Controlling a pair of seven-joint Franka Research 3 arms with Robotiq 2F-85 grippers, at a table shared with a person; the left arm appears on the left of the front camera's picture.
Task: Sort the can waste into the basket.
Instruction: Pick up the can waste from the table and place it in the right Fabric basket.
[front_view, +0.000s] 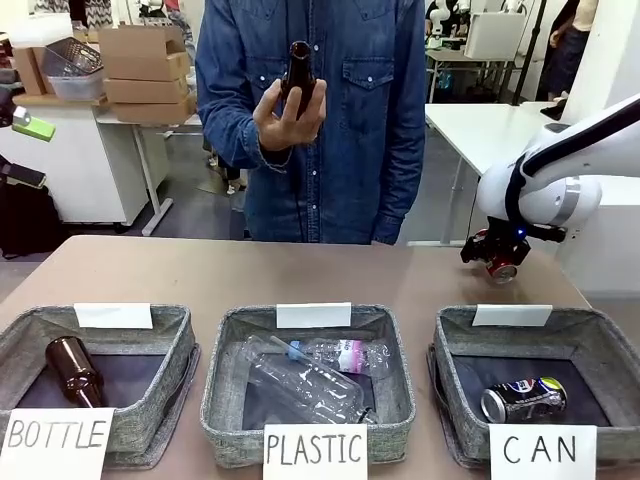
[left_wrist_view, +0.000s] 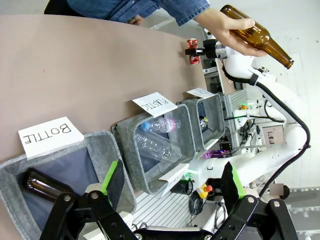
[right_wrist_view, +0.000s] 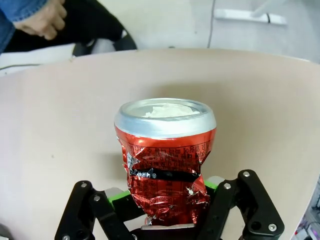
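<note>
While the right claw (front_view: 493, 262) pinches the crumpled red metal drink can (front_view: 499, 268) above the tabletop (front_view: 200, 275), the grey woven-fabric basket signed "CAN" (front_view: 598, 338) lies just nearer the robot, so the carry looks short: up above the rim, back toward the robot, then down. Seen from the right wrist, the can's long axis runs along the fingers, silver end outward. A dark blue-black metal drink can (front_view: 524, 399) already lies on its side in that basket. The left claw (left_wrist_view: 170, 182) hangs spread and empty near the basket signed "BOTTLE" (left_wrist_view: 20, 165), well apart from the red can.
</note>
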